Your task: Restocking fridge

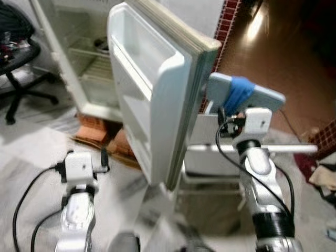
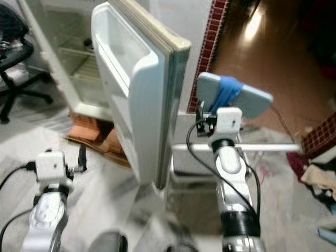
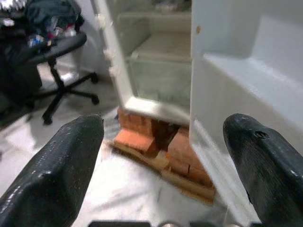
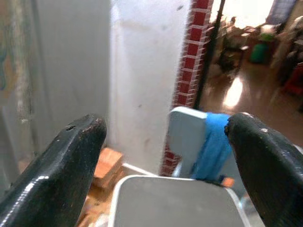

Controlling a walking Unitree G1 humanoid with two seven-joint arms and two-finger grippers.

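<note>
The white fridge (image 1: 86,63) stands open at the upper left, with wire shelves and a clear drawer inside. Its door (image 1: 152,94) is swung out toward me, and the door shelves (image 3: 246,71) look bare. My left gripper (image 3: 165,125) is low, in front of the door's inner side. It is open with nothing between its fingers. My right gripper (image 4: 165,122) is raised beside the door's outer edge and is also open and empty. It points toward a grey pad wrapped in blue tape (image 1: 240,94).
The fridge rests on red bricks (image 1: 97,128) and a board. A black office chair (image 1: 18,68) stands at the far left. A white-framed chair with a grey seat sits behind the door on the right. A red brick pillar (image 1: 227,21) and a glossy brown floor lie beyond.
</note>
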